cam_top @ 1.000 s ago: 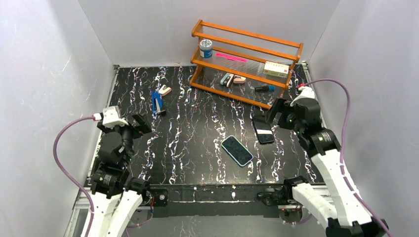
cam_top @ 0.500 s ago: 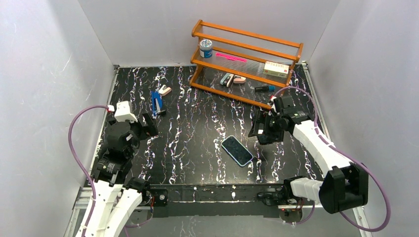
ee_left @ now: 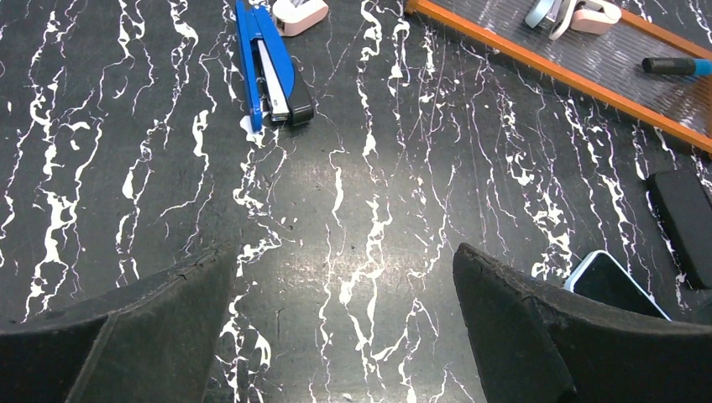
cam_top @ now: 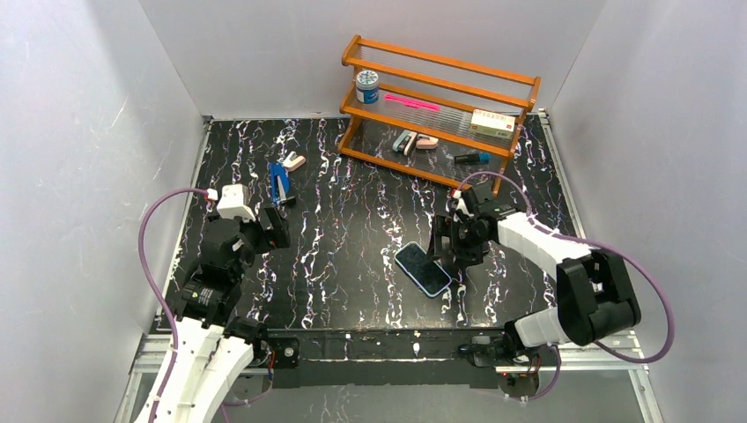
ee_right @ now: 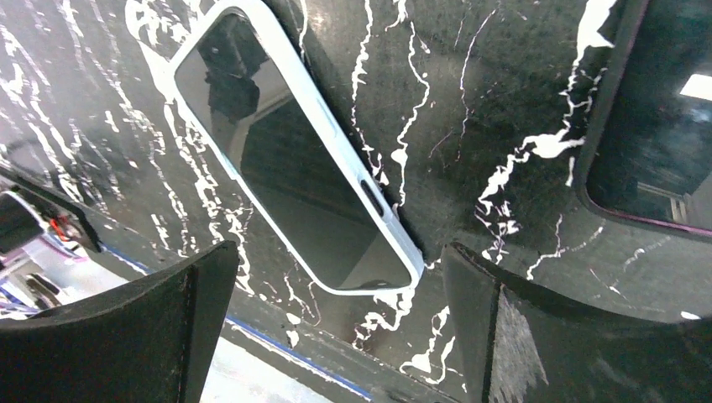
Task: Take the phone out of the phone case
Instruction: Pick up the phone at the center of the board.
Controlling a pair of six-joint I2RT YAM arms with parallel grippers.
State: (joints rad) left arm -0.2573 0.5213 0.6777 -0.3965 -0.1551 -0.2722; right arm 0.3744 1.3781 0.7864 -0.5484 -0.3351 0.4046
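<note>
The phone [cam_top: 422, 269] lies face up near the table's middle front, its dark screen framed by a pale blue phone case [ee_right: 379, 211]. My right gripper [cam_top: 447, 241] hovers just to its right, open, and in the right wrist view the phone [ee_right: 285, 159] lies ahead of the spread fingers with its near end between the tips [ee_right: 338, 252]. My left gripper [cam_top: 275, 227] hangs open over bare table at the left. In its wrist view [ee_left: 344, 252] only a corner of the phone [ee_left: 617, 285] shows at the right edge.
A second dark phone [ee_right: 655, 143] lies right of the cased one, mostly under my right gripper from above. A blue stapler [cam_top: 280, 185] and a small pink clip [cam_top: 293, 162] lie at back left. The wooden rack [cam_top: 438, 132] at the back holds small items.
My right arm has swung left and down from the table's right side to hover beside the cased phone, covering the second phone. My left gripper has moved a little right and forward.
</note>
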